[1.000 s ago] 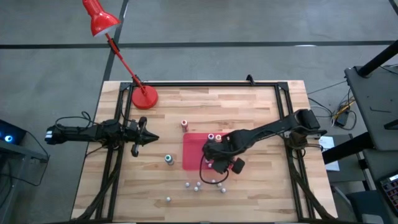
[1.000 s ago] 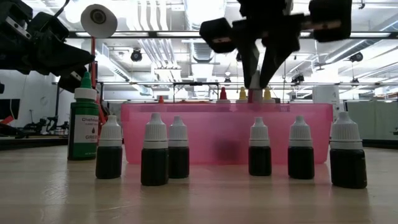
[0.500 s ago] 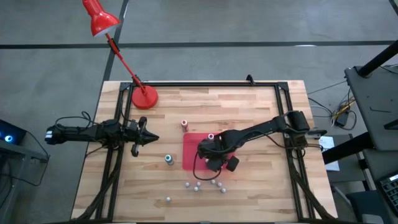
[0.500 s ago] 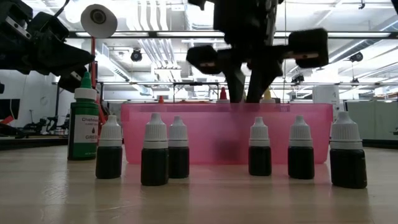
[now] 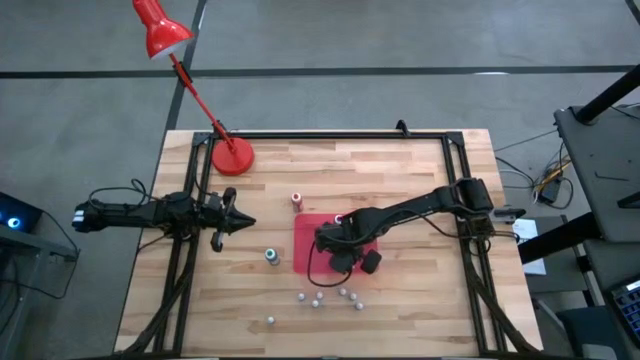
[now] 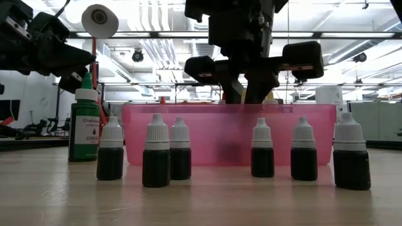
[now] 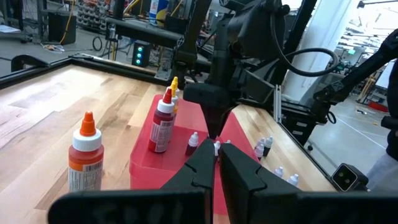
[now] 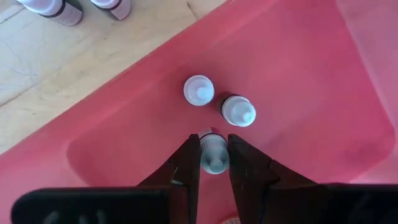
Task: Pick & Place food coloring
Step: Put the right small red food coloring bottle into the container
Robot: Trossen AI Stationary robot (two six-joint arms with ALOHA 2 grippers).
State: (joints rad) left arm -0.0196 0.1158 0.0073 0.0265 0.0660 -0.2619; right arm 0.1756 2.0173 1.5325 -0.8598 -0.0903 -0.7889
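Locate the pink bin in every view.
High view: pink bin at table centre.
Low view: its wall spans the middle.
Left wrist view: straight ahead.
Right wrist view: its floor fills most.
Shared landmark: right gripper inside it, holding a white-capped bottle.
Left gripper waits left of it.

Wooden table [image 5: 400,170], red bin [image 5: 306,243], lamp base [image 5: 232,157], small bottles [image 5: 318,298]

High view looks straight down on the whole table [image 5: 400,170], far off. Low view sits at tabletop level, close behind a row of bottles [image 6: 157,150], facing the pink bin [image 6: 229,135] at centre frame. Left wrist looks across at that bin [image 7: 146,162]; right wrist peers down into it [image 8: 298,118], very near.
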